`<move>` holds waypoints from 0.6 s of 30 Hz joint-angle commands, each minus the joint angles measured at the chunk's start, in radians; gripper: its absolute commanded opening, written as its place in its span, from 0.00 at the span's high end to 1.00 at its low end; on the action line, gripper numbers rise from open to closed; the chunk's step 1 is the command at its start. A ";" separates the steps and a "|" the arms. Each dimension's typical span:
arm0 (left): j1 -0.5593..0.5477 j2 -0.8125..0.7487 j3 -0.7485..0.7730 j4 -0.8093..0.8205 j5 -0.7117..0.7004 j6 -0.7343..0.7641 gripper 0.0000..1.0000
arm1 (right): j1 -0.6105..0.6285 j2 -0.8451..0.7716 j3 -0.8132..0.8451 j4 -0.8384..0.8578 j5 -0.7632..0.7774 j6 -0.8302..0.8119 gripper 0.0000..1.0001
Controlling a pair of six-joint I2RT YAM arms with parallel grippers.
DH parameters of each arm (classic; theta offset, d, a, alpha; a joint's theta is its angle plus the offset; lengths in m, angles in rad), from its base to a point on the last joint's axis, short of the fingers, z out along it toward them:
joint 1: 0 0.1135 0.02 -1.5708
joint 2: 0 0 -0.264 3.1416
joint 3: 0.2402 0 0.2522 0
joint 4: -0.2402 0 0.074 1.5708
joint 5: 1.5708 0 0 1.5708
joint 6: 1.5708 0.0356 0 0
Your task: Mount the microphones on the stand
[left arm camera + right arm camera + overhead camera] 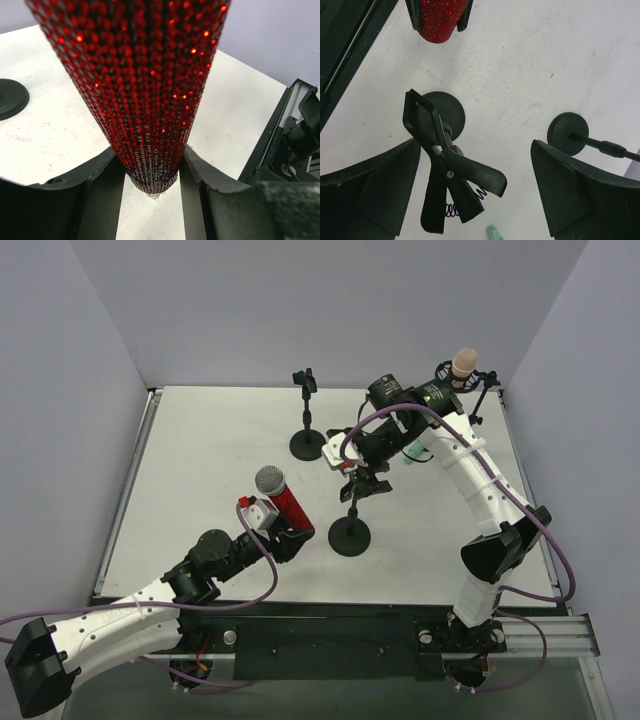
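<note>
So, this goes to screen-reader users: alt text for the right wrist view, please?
Seen from above, a black spring clip on a round-based stand sits between the fingers of the open right claw. The tip of the red glitter microphone pokes in at the top; a second stand base sits at right.

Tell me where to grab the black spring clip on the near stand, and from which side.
On the black spring clip, pinch the splayed handle levers beside the coil spring, coming from above; the open right gripper straddles them, and squeezing should spread the jaws.
</note>
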 commanded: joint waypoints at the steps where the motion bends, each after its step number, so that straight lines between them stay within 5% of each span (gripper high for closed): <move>1: -0.009 -0.027 0.017 0.031 0.001 -0.005 1.00 | -0.004 -0.004 -0.008 -0.263 0.033 0.011 0.19; 9: -0.018 -0.032 0.022 0.029 -0.002 -0.007 1.00 | -0.004 -0.028 -0.021 -0.191 0.059 0.221 0.62; 12: -0.021 -0.044 0.020 0.025 -0.014 -0.010 1.00 | 0.004 -0.115 -0.136 0.048 0.092 0.417 0.67; 18: -0.022 -0.057 0.028 0.017 -0.027 -0.010 1.00 | 0.079 -0.307 -0.471 0.613 0.445 1.050 0.71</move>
